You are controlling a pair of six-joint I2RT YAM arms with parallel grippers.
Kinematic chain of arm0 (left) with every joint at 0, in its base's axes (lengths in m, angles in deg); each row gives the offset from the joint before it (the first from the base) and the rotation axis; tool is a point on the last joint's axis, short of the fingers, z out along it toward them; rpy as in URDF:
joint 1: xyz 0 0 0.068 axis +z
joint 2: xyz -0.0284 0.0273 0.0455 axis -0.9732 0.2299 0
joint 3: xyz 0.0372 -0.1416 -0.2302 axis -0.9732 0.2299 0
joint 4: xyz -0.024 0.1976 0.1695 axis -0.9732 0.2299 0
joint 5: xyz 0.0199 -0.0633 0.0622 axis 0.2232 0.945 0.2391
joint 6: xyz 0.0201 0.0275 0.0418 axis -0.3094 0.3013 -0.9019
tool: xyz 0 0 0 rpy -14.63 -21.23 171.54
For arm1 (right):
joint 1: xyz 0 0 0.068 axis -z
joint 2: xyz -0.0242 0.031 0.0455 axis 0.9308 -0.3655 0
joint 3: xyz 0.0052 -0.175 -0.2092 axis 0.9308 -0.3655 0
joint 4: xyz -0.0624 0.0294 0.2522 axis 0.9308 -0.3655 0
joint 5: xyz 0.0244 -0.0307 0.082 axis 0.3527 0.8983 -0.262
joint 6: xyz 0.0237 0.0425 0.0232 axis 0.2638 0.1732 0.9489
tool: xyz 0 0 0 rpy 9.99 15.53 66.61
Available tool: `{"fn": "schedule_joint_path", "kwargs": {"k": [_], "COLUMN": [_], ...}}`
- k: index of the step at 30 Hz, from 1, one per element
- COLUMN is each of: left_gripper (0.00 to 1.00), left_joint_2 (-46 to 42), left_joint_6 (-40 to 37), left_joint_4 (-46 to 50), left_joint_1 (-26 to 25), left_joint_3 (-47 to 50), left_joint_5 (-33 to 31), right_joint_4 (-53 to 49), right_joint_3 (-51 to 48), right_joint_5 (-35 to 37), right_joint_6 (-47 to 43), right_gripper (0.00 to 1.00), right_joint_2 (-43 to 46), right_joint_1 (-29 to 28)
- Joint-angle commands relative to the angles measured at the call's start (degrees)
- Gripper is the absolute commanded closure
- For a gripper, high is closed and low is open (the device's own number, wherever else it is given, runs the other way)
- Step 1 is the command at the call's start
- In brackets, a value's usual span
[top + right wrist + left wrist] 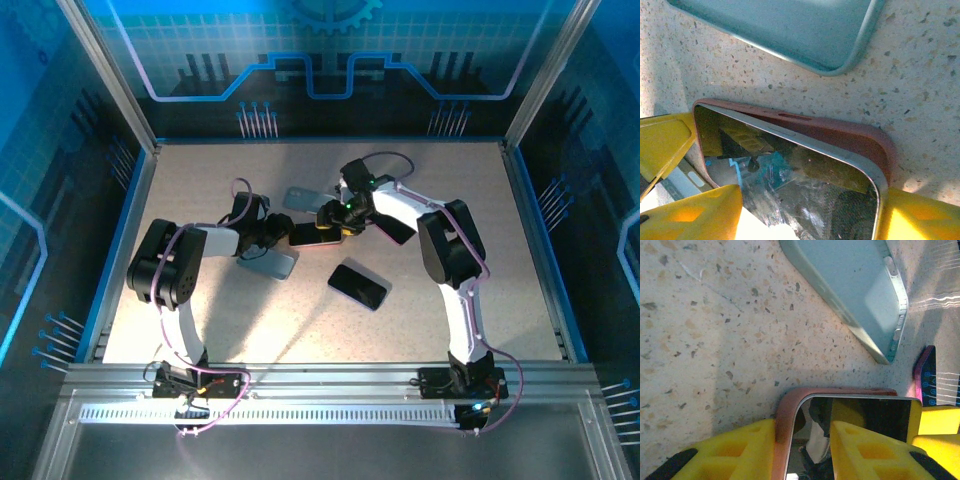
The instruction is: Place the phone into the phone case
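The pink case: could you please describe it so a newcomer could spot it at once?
Find the middle of the speckled table, where the left arm and right arm meet. There lies the pink case, a phone partly seated in it. The teal case beside it is empty and the black phone lies bare.

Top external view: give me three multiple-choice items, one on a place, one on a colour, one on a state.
1. Relative to the salmon-pink rubber phone case, the black glass phone lying apart from both arms is
A farther back
B nearer the front
C on top of it
2. The case along the silver-edged phone is
A pink
B black
C white
3. The pale teal phone case is
A holding a phone
B standing on edge
C empty

B: it lies lower in the top view.
A: a pink rim follows the phone's edge.
C: its bare inside shows in the right wrist view.
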Motion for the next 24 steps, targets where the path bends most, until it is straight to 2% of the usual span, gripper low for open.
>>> {"fn": "schedule_joint_path", "kwargs": {"k": [1, 12, 24], "left_gripper": [0.65, 0.65, 0.65], "left_joint_2": [0.4, 1.5, 2.6], "left_joint_6": [0.9, 1.4, 1.7], "left_joint_4": [-1.6, -1.9, -2.1], "left_joint_1": [-0.8, -1.9, -3.7], "left_joint_3": [1.0, -0.3, -2.3], "left_joint_5": [2.0, 2.0, 1.4], "right_joint_4": [-2.3, -2.5, 1.7], "right_joint_3": [1.9, 2.0, -6.1], "right_joint_5": [1.8, 2.9, 3.6], "right_joint_6": [-1.4, -1.4, 2.4], "right_gripper": [0.32, 0.29, 0.27], "right_joint_2": [-1.4, -2.2, 3.6], "right_joint_1": [-0.9, -1.7, -2.1]}}
